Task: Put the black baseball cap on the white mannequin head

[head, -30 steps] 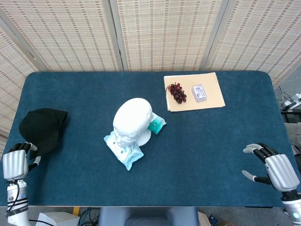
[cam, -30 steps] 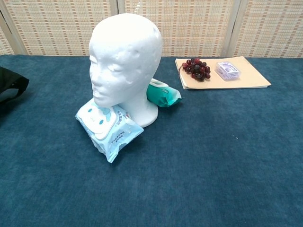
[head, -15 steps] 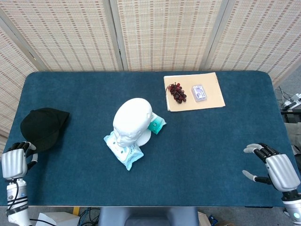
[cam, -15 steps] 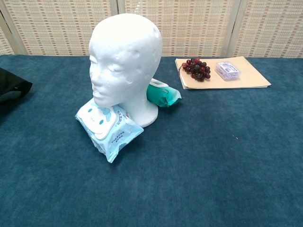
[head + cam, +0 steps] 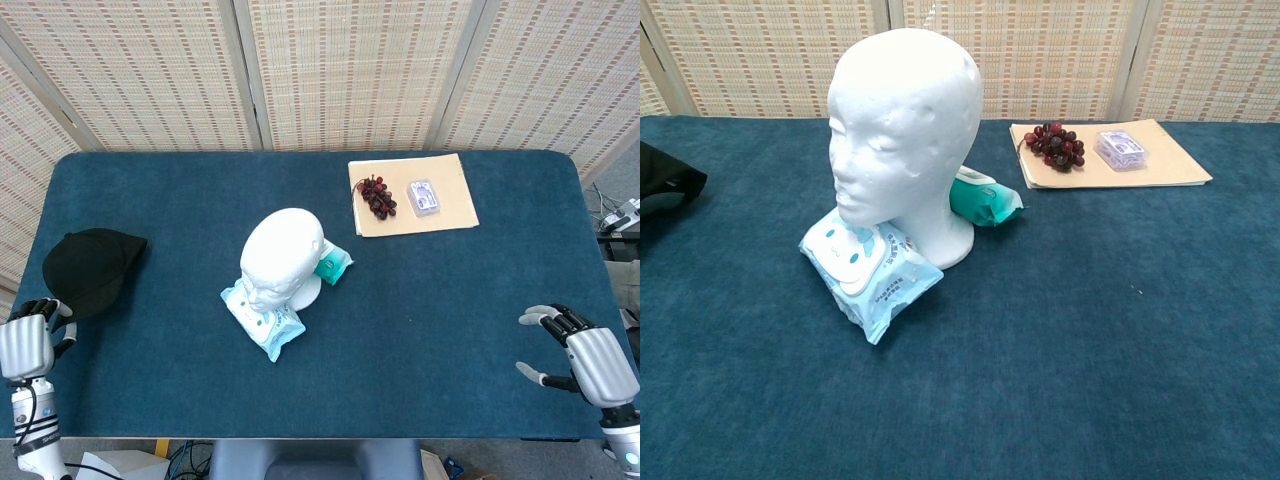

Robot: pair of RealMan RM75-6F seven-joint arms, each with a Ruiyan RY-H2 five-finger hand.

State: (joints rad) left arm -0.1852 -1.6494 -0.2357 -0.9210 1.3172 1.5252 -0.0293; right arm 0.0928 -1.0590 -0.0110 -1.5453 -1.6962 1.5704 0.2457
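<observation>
At the black cap (image 5: 88, 270) (seemingly pinching its edge now), left hand (image 5: 28, 345) sits loosely curled; right hand (image 5: 590, 360) spread.

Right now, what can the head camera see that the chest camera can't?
Only the head view shows both hands, left hand seemingly pinching the cap's edge and right hand holding nothing, and the whole black cap. Only the chest view shows the white head's face from the front. Both share the head, two wipe packs, grapes, a small clear box and the tan folder.
</observation>
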